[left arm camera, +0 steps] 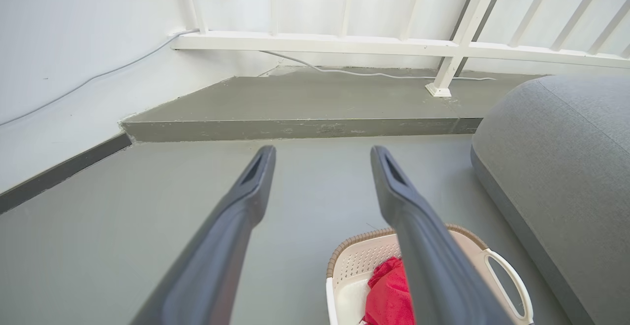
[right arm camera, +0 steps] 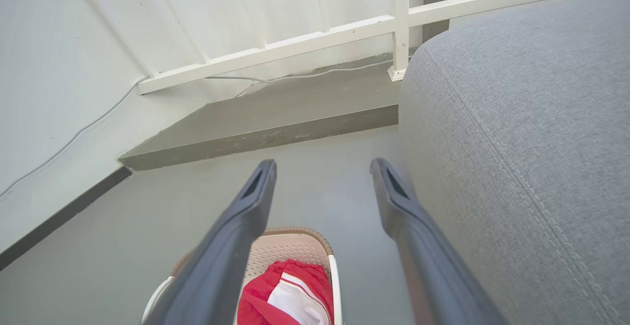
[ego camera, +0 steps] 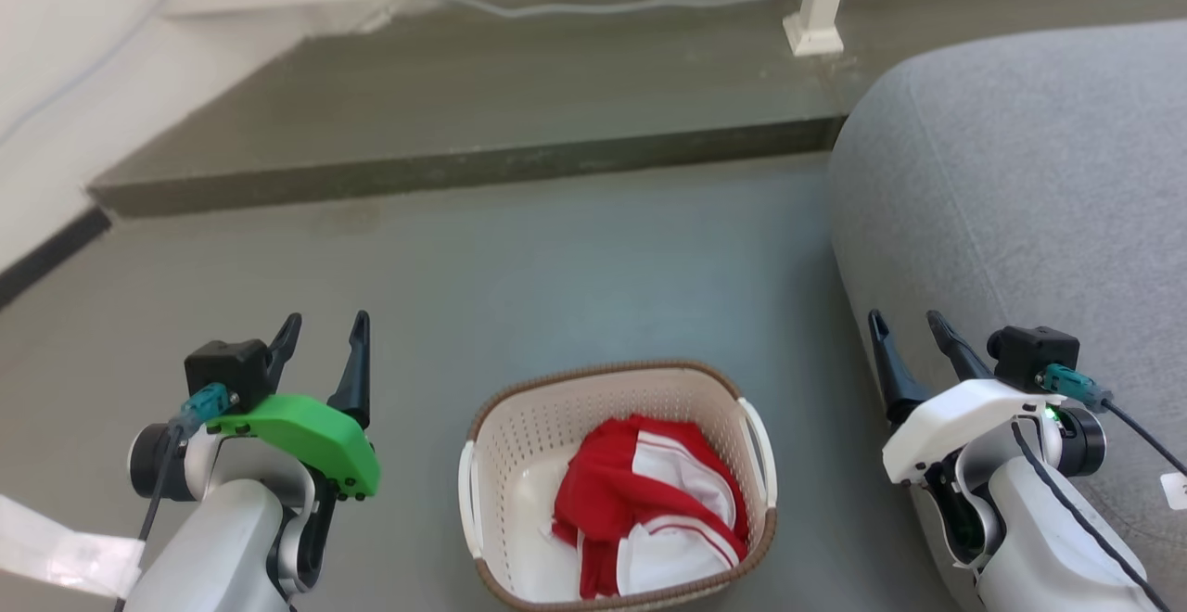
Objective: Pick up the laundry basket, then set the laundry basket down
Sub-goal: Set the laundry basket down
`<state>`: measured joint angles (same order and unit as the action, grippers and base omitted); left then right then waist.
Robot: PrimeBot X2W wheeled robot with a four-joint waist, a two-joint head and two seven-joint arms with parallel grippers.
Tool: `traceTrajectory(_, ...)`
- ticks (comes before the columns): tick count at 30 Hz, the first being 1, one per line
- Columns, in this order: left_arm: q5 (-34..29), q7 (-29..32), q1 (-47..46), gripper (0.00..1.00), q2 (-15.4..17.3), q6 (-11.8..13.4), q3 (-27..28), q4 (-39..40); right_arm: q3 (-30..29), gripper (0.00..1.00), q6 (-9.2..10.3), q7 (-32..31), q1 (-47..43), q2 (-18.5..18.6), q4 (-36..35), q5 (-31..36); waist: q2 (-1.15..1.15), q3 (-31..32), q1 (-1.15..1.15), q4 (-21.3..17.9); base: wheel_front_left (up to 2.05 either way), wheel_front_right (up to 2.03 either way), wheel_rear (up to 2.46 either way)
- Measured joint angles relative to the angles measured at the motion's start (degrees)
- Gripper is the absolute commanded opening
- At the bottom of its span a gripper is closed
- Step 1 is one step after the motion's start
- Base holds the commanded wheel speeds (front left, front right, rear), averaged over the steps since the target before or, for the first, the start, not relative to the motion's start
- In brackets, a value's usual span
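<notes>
Two side handles [ego camera: 760, 450] flank the laundry basket [ego camera: 529, 427], which rests on the floor [ego camera: 556, 260] holding a red-and-white garment [ego camera: 649, 510]. Left claw [ego camera: 326, 320] and right claw [ego camera: 902, 317] hover alongside, spread wide (both empty), probably lined up for those handles.

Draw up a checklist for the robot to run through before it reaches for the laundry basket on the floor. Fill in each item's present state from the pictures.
1. Left gripper open, holding nothing: ok.
2. Right gripper open, holding nothing: ok.
3. Laundry basket upright on the floor, between the two grippers: ok.
4. White loop handles on both sides uncovered: ok.
5. Red and white garment lying inside the rim, nothing hanging over: ok.
6. Right arm's clearance from the grey cushion beside it: cannot tell.
</notes>
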<state>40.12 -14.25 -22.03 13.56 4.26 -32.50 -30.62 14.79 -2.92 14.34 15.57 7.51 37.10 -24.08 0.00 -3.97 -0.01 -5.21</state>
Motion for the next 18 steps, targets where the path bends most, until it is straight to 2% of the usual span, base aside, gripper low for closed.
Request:
traceTrajectory(8,-3.7,0.0,5.6,1.0,0.4,0.9,2.2,8.6,-0.1,1.0,0.56,0.0,-2.0,0.2,-5.9,2.5,0.0,3.8,0.0,-0.5,0.0,0.0,0.0)
traceTrajectory(14,-6.3,0.0,10.1,1.0,0.6,1.4,3.4,13.5,0.0,1.0,0.64,0.0,-3.8,0.3,-9.9,4.0,0.0,4.3,0.0,-1.0,0.0,0.0,0.0)
traceTrajectory(18,-7.4,0.0,13.3,1.0,0.6,1.9,4.7,16.6,0.0,1.0,1.56,0.0,-5.6,0.3,-12.6,4.8,0.0,4.4,0.0,-1.3,0.0,0.0,0.0)
